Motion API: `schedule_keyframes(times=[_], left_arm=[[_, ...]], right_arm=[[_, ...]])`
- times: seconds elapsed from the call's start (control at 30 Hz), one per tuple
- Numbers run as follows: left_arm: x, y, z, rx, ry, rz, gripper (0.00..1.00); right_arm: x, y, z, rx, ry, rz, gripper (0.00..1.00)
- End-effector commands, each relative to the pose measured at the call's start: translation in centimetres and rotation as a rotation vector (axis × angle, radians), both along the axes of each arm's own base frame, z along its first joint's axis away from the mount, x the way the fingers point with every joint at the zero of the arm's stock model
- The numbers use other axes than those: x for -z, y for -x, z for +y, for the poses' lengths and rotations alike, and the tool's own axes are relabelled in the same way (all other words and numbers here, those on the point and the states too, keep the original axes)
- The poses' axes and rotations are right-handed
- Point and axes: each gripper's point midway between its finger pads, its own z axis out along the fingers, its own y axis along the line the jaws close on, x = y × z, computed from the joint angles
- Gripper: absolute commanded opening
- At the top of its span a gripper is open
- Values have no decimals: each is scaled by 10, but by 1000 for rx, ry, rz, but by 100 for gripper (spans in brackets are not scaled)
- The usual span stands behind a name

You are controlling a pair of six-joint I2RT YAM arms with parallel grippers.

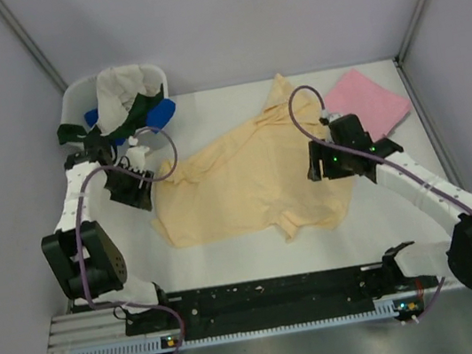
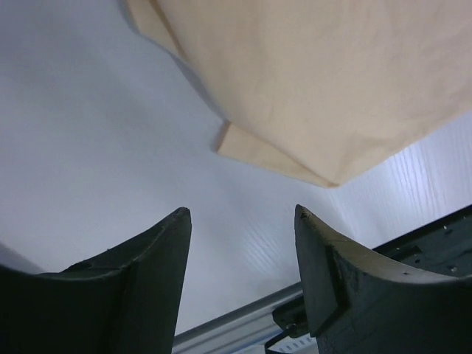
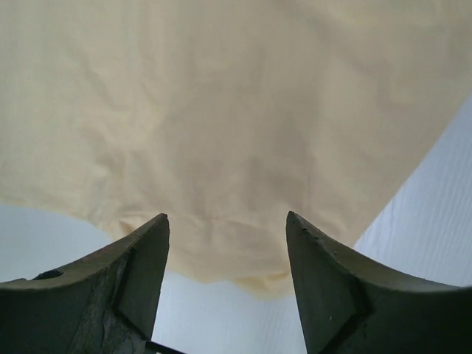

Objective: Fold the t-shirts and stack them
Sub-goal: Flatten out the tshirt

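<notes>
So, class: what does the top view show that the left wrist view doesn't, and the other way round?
Top only: the pink shirt, the tub, the right gripper. Left wrist only: the left gripper close up, open, holding nothing. Both: the peach shirt and the table.

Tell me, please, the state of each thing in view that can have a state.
Pale peach-yellow cloth t-shirt: unfolded, spread wrinkled on the white table.
Pink cloth shirt: folded, lying flat at the far right.
White plastic tub: filled with a loose heap of cream-white, dark green and blue cloth shirts.
Left gripper: fingers open, empty.
Right gripper: fingers open, empty, over the peach-yellow t-shirt.
</notes>
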Motion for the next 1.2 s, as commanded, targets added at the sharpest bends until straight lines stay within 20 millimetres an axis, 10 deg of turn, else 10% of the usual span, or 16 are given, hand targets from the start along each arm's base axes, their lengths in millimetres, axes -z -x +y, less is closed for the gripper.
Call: schedule_keyframes(times=[0.0,0.37,0.53,0.63,0.7,0.93,1.17], left_arm=[[41,11,-2,-10,-10,64,64],[111,13,-3,-66,35,197,73],[122,31,-14,-36,89,265,61],[119,38,-22,-11,129,283,41],[115,39,-24,-2,141,275,0],[77,35,11,-85,28,183,0],[-5,38,47,-150,-86,9,0]], right_arm=[[48,53,-21,217,-49,171,62],[112,80,-40,353,12,277,70],[122,72,-10,276,-113,303,17],[103,52,-15,267,-87,239,0],[77,34,-19,261,-77,171,0],[-18,-10,-29,181,-14,-3,0],[-66,-15,-36,111,51,-13,0]])
